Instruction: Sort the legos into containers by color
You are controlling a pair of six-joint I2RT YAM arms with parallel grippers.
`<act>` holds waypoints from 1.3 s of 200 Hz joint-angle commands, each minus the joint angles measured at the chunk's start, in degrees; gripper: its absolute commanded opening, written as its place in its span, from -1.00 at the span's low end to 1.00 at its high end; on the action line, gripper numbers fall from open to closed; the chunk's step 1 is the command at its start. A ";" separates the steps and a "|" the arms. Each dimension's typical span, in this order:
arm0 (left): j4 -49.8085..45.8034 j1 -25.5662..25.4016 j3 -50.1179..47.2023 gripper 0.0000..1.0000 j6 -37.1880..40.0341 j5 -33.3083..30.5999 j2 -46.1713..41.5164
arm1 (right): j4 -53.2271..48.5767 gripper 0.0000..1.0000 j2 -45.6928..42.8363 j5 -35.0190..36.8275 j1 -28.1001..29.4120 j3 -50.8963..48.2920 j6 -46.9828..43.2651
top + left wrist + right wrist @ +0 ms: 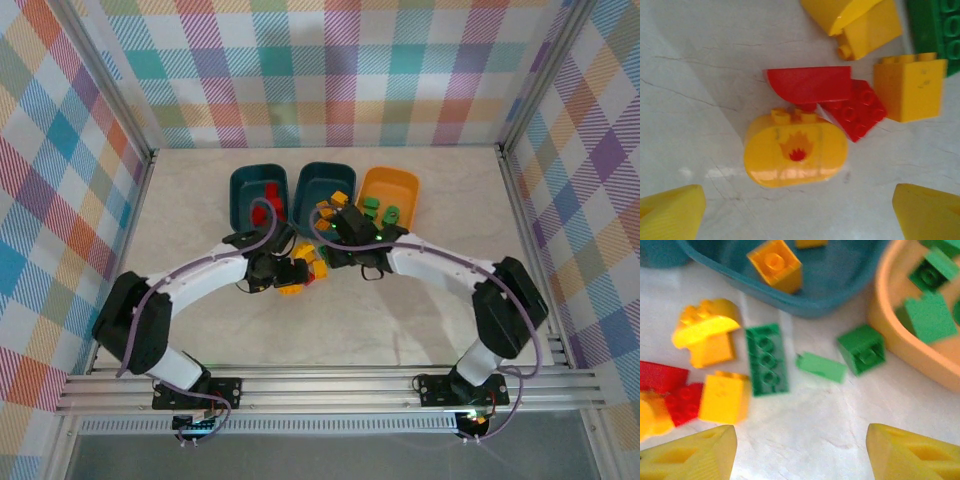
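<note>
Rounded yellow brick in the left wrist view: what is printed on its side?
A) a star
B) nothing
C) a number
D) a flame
D: the rounded yellow brick bears an orange-and-red flame on its facing side.

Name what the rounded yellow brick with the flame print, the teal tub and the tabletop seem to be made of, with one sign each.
Rounded yellow brick: glossy moulded plastic, by the highlight along its lower edge. Teal tub: probably plastic, smooth with a soft sheen on its rounded wall. Tabletop: pale, veined like marble; stone or printed laminate, cannot tell.
</note>
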 commanded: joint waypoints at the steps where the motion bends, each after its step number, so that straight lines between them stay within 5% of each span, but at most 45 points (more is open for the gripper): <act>1: -3.45 -0.84 2.91 0.83 2.60 -2.28 3.10 | 1.65 0.38 -4.48 2.24 -1.35 -3.78 2.32; 92: -2.14 -1.64 5.38 0.54 4.30 -3.38 9.87 | 3.01 0.36 -4.50 1.32 -2.08 -6.22 2.30; 162: 3.45 -1.56 2.16 0.50 6.50 -3.41 11.06 | 2.78 0.36 -4.94 1.67 -2.17 -6.38 1.63; 200: 2.69 -1.47 3.60 0.26 7.25 -3.95 12.43 | 2.53 0.35 -5.70 2.02 -2.18 -6.48 1.37; 260: -2.88 -1.69 5.57 0.07 4.71 -4.17 1.30 | 2.67 0.33 -8.76 1.47 -4.25 -7.98 1.83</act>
